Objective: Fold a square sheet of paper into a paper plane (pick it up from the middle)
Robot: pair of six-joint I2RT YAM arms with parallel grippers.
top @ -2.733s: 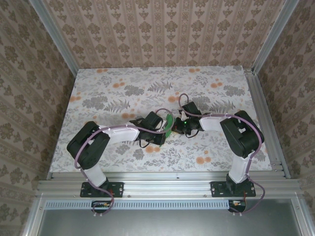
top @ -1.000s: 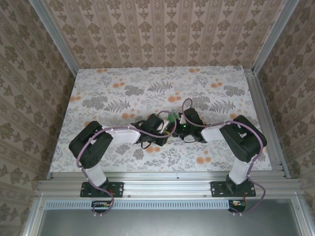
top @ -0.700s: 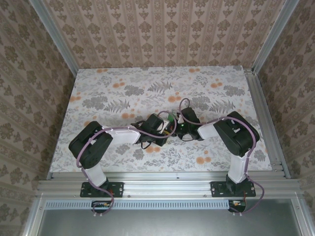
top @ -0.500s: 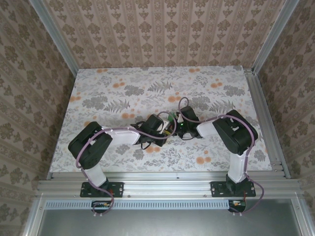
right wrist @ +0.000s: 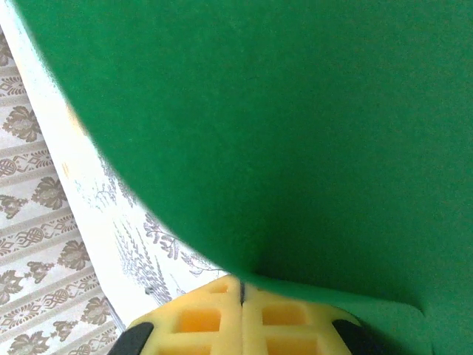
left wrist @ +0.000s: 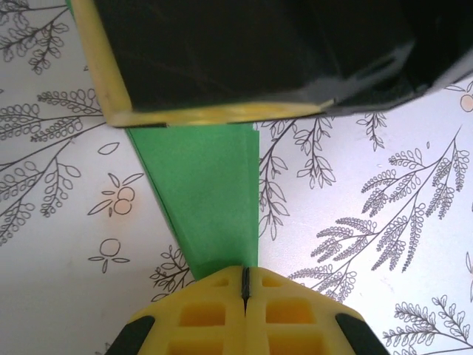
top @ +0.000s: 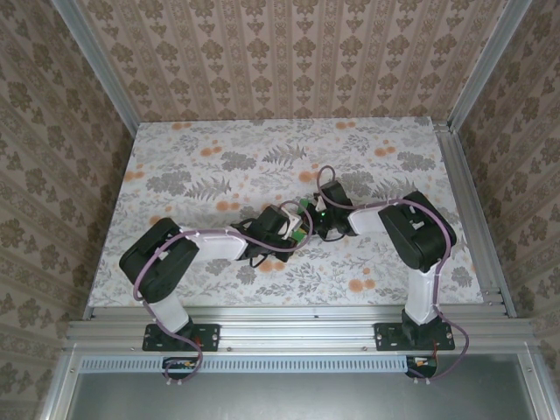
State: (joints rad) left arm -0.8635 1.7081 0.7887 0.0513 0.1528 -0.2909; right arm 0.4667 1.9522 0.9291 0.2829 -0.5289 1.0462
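Both pinched closed on the green paper (left wrist: 211, 200) above the table's (top: 219, 149) middle, left gripper (left wrist: 244, 282) and right gripper (right wrist: 241, 291) should pull it taut, edges aligned, before creasing.

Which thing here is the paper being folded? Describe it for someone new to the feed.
Start at the flower-patterned table and go to its middle, where the left gripper and right gripper meet tip to tip. Pinched between them is the green paper, a narrow folded piece. It is plain, unmarked bright green, unlike the patterned surface around it.
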